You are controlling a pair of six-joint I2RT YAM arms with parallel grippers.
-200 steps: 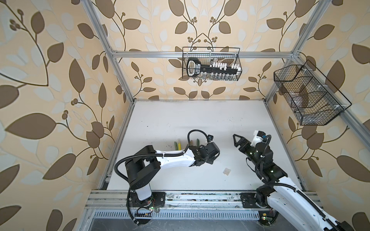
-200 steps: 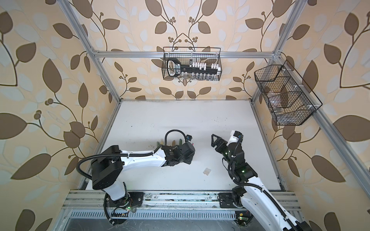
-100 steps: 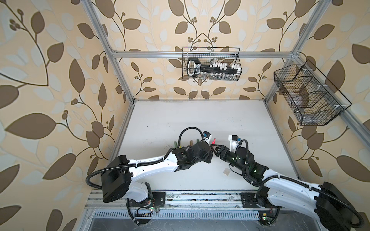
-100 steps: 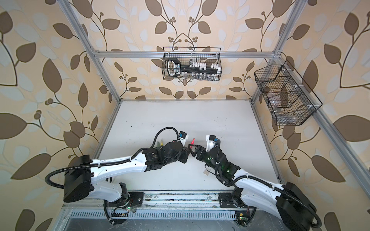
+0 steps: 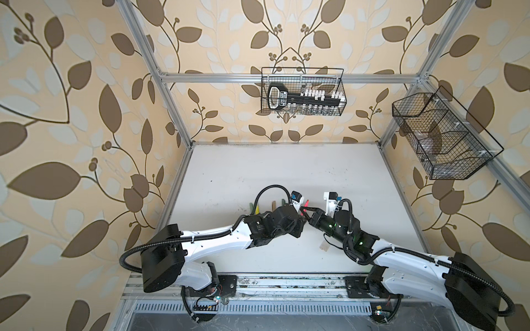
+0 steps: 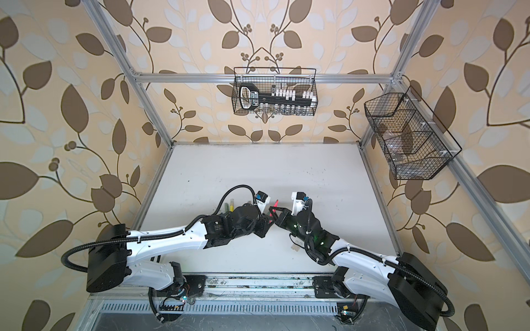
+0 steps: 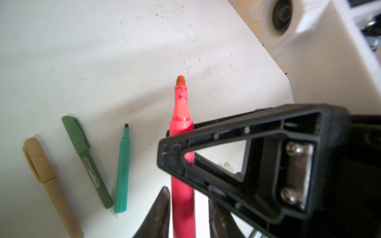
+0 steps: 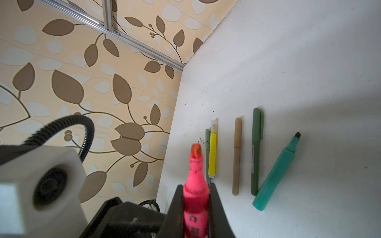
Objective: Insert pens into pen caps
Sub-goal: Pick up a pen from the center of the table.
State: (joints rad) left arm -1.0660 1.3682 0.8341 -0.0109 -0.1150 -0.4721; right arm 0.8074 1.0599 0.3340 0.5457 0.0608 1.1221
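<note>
Back basket (image 5: 286, 68) with black tool (image 5: 282, 100); right pincer (image 8: 195, 186) clamped on pink marker (image 8: 194, 171), left pincer (image 7: 186, 197) parted around it; pens (image 7: 121, 171) on counter (image 7: 82, 51).

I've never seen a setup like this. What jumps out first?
Two white-and-black arms meet tip to tip near the middle of the white table, the right gripper clamped on an uncapped pink-red marker. Nearby more pens lie in a row, an uncapped green marker among them. Bold leaf wallpaper surrounds everything.
</note>
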